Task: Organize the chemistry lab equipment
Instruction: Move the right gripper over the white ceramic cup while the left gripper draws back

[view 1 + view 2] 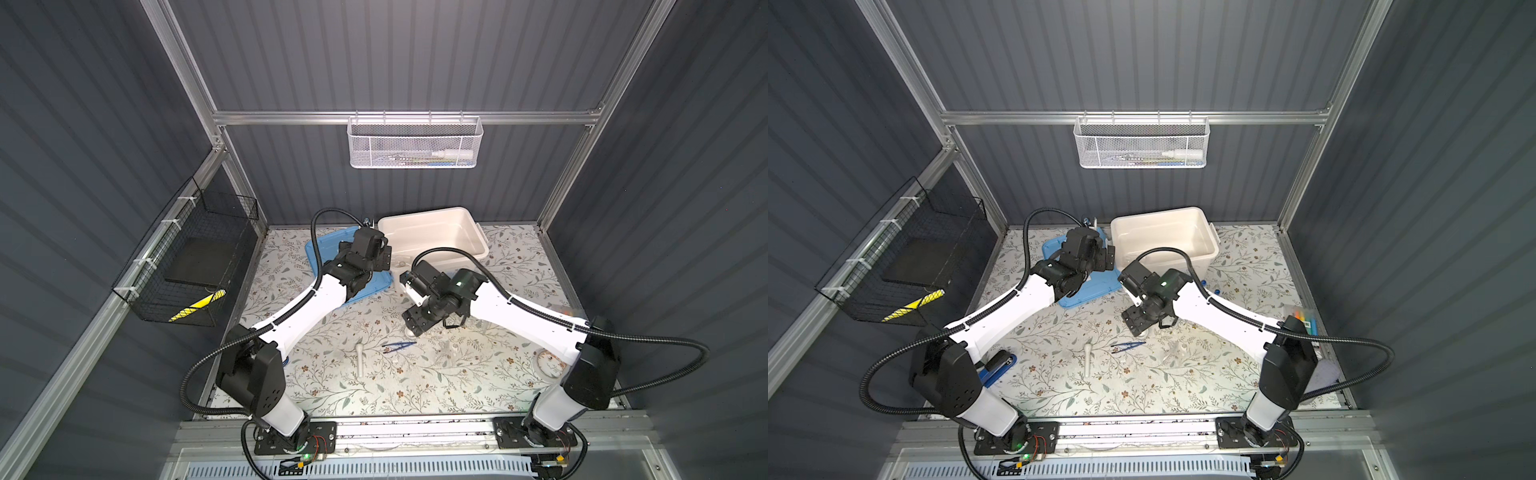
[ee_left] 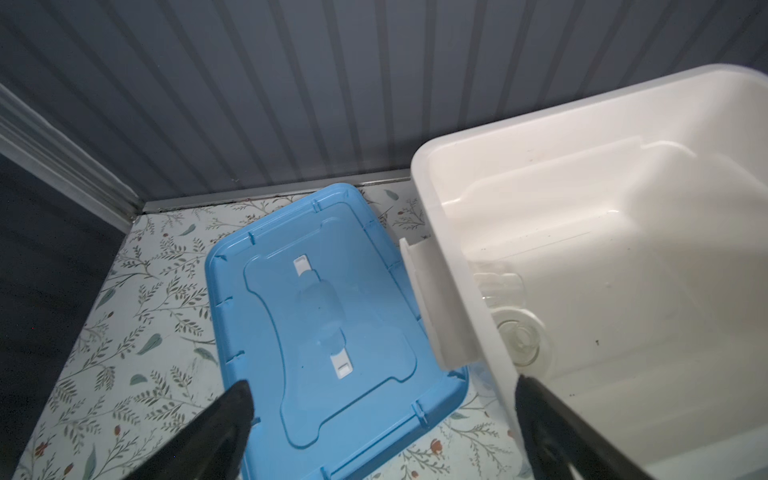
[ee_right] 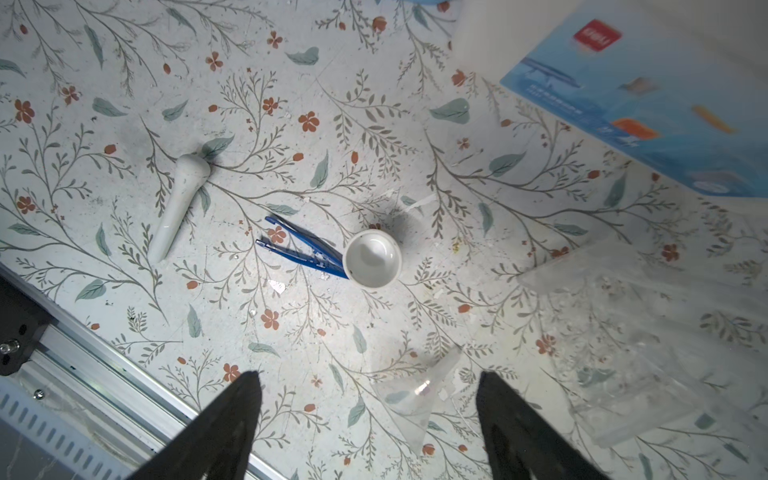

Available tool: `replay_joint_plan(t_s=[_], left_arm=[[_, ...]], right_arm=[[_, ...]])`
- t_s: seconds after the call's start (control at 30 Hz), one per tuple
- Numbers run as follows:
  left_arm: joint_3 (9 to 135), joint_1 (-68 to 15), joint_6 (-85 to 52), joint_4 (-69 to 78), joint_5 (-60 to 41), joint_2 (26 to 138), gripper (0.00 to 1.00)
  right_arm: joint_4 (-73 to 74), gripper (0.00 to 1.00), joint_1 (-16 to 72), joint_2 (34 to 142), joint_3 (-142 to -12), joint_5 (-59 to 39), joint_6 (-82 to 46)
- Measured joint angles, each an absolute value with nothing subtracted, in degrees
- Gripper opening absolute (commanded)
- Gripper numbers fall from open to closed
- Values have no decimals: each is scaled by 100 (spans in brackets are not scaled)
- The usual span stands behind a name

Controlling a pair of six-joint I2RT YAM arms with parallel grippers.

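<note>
My right gripper (image 3: 370, 388) hangs open above the flowered table, holding nothing. Below it, between the fingers in the right wrist view, lies a small clear cone-shaped glass vessel (image 3: 415, 395). Beyond it stand the small white bowl (image 3: 372, 259), with the blue tweezers (image 3: 299, 249) touching its side, and the white pestle (image 3: 178, 203) lying apart. The clear tube rack (image 3: 623, 332) lies off to one side. My left gripper (image 2: 382, 399) is open over the blue lid (image 2: 324, 316), beside the white bin (image 2: 457, 266). Clear glass vessels (image 2: 519, 340) lie inside the bin.
In both top views the white bin (image 1: 432, 216) stands at the back middle with the blue lid (image 1: 320, 249) to its left. A blue-black stapler (image 1: 996, 365) lies front left, a marker pack (image 1: 1304, 320) at the right. A white mesh basket (image 1: 415, 143) and a black wire basket (image 1: 187, 257) hang on the walls.
</note>
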State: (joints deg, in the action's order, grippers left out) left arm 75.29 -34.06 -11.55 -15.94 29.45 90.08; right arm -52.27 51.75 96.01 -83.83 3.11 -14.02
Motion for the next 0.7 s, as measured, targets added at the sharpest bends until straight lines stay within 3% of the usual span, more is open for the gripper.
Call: replay_joint_plan(t_s=[0.7], left_arm=[[5883,-3203,-1986,-2119,3354,7782,100]], right_arm=[[-4945,73,5227,10785,-8392,202,-1977]])
